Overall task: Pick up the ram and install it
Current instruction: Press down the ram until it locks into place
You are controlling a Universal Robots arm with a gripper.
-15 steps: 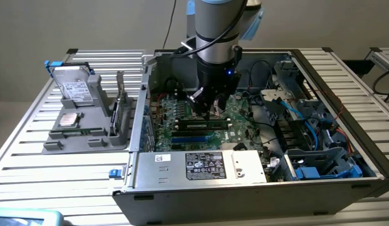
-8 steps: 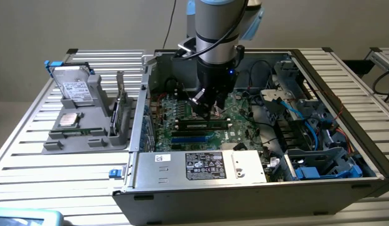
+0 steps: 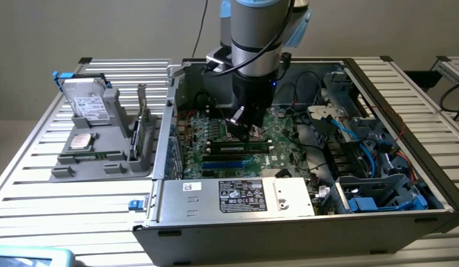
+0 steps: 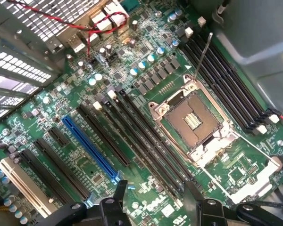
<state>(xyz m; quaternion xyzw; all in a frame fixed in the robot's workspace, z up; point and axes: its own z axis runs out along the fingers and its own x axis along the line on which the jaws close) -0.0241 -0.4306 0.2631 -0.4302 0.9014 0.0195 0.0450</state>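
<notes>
Dark-green board lies under your gripper (image 3: 243, 132). The arm reaches down into the open computer case (image 3: 289, 231), and the ram (image 3: 240, 148) stands on edge along a memory slot of the motherboard (image 3: 283, 123). It sits just in front of the fingertips and apart from them. Its pale label strip shows along its length in the exterior view, but you cannot tell whether it is pushed fully home. In the wrist view your gripper (image 4: 155, 184) has its two fingers spread wide, holding nothing, above the ends of the long black slots. The blue slot (image 4: 89, 148) lies to one side and the open processor socket (image 4: 193, 120) to the other.

The case lies on its side on a slatted metal table (image 3: 66, 206), with a plain beige wall (image 3: 103, 28) behind. Inside the case, nearest the camera, sits a silver box (image 3: 237, 196) with printed labels. At the exterior view's right, blue cables (image 3: 367, 147) run among grey brackets.

At the exterior view's left a grey tray (image 3: 103, 167) stands on the table. It holds a hard drive (image 3: 89, 103) leaning at the back and a square silver processor chip (image 3: 83, 141) lying flat in front of it. A flat card (image 3: 140, 119) stands on edge near the case wall.
</notes>
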